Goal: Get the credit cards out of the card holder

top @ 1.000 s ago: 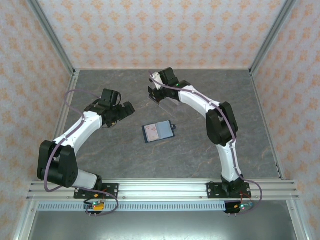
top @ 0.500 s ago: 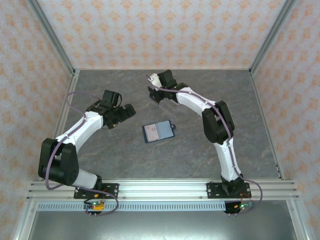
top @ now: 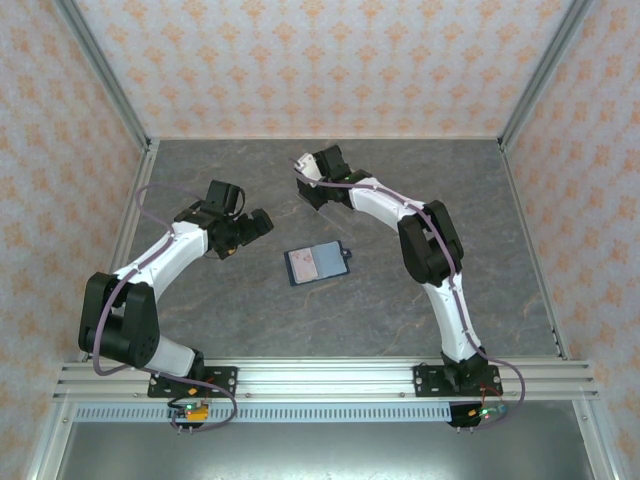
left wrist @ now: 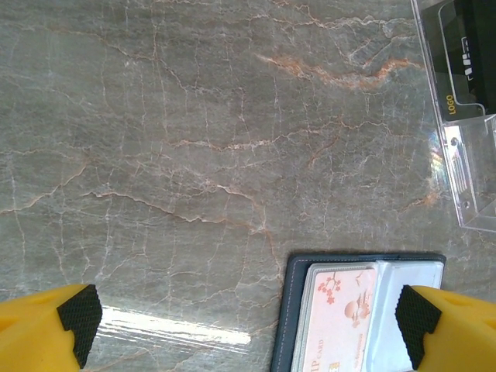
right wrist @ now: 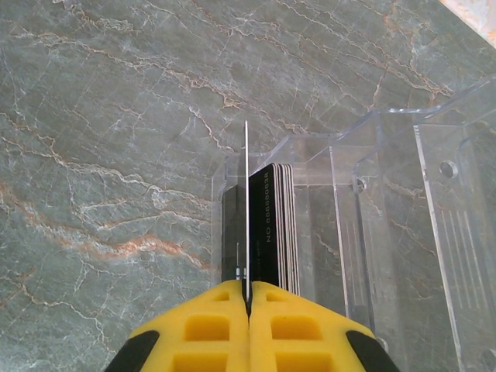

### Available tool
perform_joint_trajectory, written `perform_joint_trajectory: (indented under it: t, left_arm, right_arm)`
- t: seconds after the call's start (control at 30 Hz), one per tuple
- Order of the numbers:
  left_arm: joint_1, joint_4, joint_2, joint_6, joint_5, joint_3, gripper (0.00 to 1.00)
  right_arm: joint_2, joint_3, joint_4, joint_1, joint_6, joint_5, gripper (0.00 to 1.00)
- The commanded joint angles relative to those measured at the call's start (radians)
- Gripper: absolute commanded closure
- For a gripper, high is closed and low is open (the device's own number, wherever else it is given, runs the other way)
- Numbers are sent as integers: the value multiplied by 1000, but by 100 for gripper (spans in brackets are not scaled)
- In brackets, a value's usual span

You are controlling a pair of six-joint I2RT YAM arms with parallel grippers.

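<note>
The right gripper (right wrist: 248, 298) is closed on a thin credit card (right wrist: 246, 209), which is seen edge-on and held upright between the yellow fingers (right wrist: 205, 329). This card is aligned beside a stack of dark cards (right wrist: 275, 225) standing in a clear acrylic box (right wrist: 349, 186). In the top view, the right gripper (top: 308, 190) and the box (top: 335, 208) are located on the far side of the card holder (top: 318, 263), apart from it. The card holder is laid open on the grey marbled table (top: 450, 200), and a pink-white card (left wrist: 341, 310) is seated in one of its pockets. The left gripper (top: 258, 224) is fully open and is positioned to the left of the card holder, near it. In the left wrist view, the card holder (left wrist: 293, 325) is seen between the black pads (left wrist: 77, 322), nearer one of them.
</note>
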Motion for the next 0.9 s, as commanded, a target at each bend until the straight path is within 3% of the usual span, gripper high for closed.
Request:
perform_joint_trajectory:
  t: [0.0,0.17,0.4,0.67,0.87]
  left_arm:
    - [10,18,12,-13,6,-12,0]
    - [10,18,14,-13,12,-10,0]
    - [10,11,8,-23,18,-6,0]
    - [8,-13,-17,-29,-2,-20,0]
    - [-7,2,-37,-32,4,-54,0]
  right_arm:
    - [9,22,2,2,-25,34,90]
    - [-11,30,-18,2,-8,44,73]
    - [-131,-8,-47,2,107,37,64]
    - [-335,-146,-149,6,444,126,50]
    - [-475,-330,-208,43,672,25,44]
